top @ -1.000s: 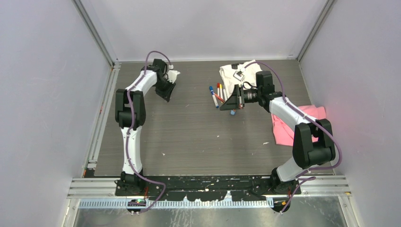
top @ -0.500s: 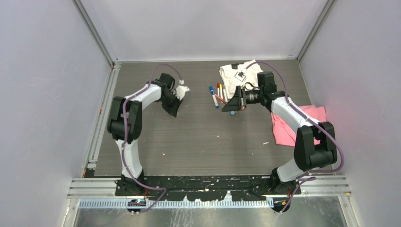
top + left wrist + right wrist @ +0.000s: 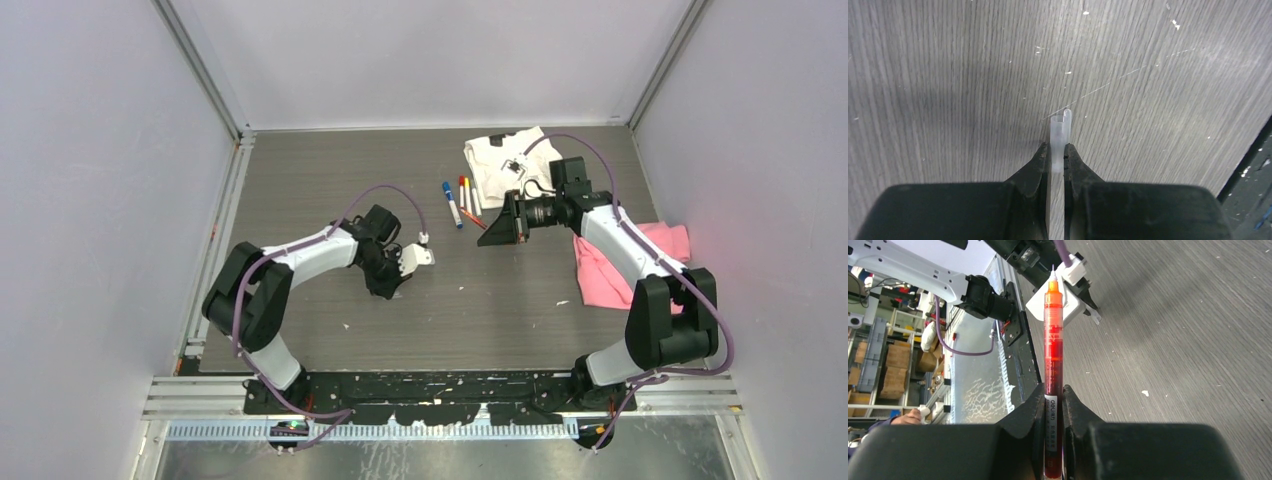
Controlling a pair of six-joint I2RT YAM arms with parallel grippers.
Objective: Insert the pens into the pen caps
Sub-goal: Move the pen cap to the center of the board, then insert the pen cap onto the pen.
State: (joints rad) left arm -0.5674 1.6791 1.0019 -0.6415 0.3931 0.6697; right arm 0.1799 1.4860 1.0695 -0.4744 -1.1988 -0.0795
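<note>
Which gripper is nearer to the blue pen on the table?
Right. Right gripper sits just beside the blue pen, toward the bases; left gripper is farther, to its left.

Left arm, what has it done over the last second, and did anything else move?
The left arm swung from the far left of the table toward its near middle, jaws shut on a clear cap. The right arm, gripping a red pen, barely shifted right. Loose pens, white cloth and pink cloth stayed put.
</note>
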